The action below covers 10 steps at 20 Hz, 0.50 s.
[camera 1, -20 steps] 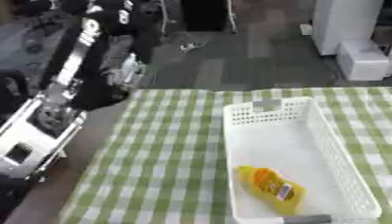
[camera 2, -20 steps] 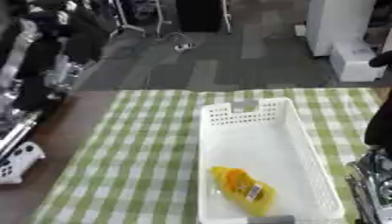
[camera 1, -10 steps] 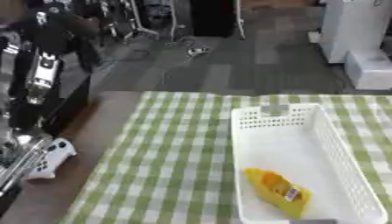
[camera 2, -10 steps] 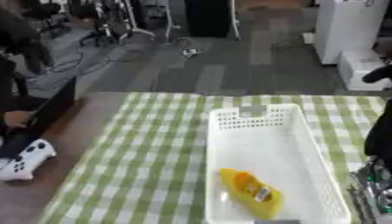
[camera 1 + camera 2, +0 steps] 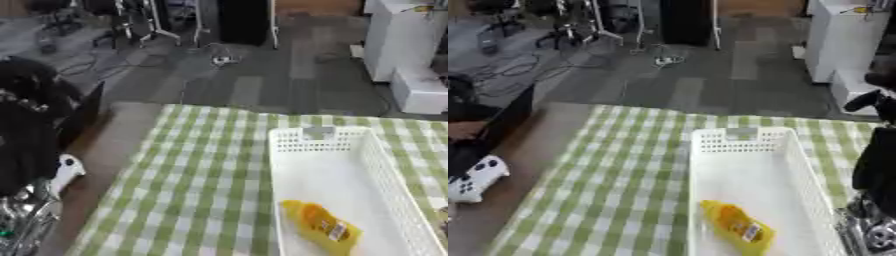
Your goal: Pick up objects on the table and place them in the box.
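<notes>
Nearest, at 5 o'clock in the left eye view, a yellow bottle point(image 5: 320, 227) lies on its side inside the white basket point(image 5: 319, 150), toward the basket's near end. It carries a small white and red label; no writing on it can be read.

At 7 o'clock in the left eye view, silver metal parts point(image 5: 22, 225) at the frame edge belong to the left forearm or hand, which of the two cannot be told; whether the hand's fingers are spread or curled cannot be told. A black part of the left arm or hand point(image 5: 26, 130) rises above them at 9 o'clock.

The right eye view alone shows the right arm point(image 5: 878, 160), a black mass at 3 o'clock, with silver parts point(image 5: 868, 232) at 5 o'clock beside the basket's right wall; the right hand's black fingers show above the black mass.

A white game controller point(image 5: 472, 179) lies at 8 o'clock on the bare brown table point(image 5: 544, 145), off the green checked cloth point(image 5: 614, 180); the right eye view shows it whole, the left eye view only part.

The basket stands on the cloth, a grey tab point(image 5: 318, 131) on its far rim.

Beyond, at 12 o'clock, grey floor with cables point(image 5: 219, 59); white cabinets point(image 5: 404, 45) at 2 o'clock.
</notes>
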Available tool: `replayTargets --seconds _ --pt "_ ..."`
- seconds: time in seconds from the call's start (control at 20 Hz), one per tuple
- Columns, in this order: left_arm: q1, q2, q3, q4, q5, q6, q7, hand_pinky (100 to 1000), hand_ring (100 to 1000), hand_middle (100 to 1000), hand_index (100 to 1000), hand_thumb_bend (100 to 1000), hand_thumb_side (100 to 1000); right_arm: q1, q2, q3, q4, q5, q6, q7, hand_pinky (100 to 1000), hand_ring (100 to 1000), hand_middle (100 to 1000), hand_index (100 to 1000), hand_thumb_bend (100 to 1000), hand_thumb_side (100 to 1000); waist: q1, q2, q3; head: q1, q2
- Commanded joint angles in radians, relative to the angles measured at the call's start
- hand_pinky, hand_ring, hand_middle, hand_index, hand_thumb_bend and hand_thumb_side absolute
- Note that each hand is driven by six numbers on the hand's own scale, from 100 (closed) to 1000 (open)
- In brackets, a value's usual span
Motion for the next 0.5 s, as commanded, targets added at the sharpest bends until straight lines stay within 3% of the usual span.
replayTargets --seconds 0.05,0.2,0.5 --pt "0.002 -0.020 -0.015 -0.011 0.051 -0.121 -0.034 384 327 489 615 100 754 0.006 -0.026 -0.008 -0.013 0.018 -0.004 -0.012 369 616 630 724 100 926 -0.005 -0.006 0.007 -0.027 -0.016" --pt "0.003 -0.036 -0.015 -0.011 0.092 -0.167 -0.051 387 329 488 615 100 752 0.019 -0.030 -0.006 -0.013 0.029 -0.007 -0.017 367 617 630 724 100 928 -0.013 -0.006 0.015 -0.035 -0.015" --pt "0.014 -0.030 -0.018 -0.011 0.123 -0.185 -0.099 386 329 488 614 100 749 0.033 -0.036 -0.004 -0.013 0.041 -0.008 -0.023 366 617 630 724 100 930 -0.019 -0.005 0.025 -0.032 -0.034"
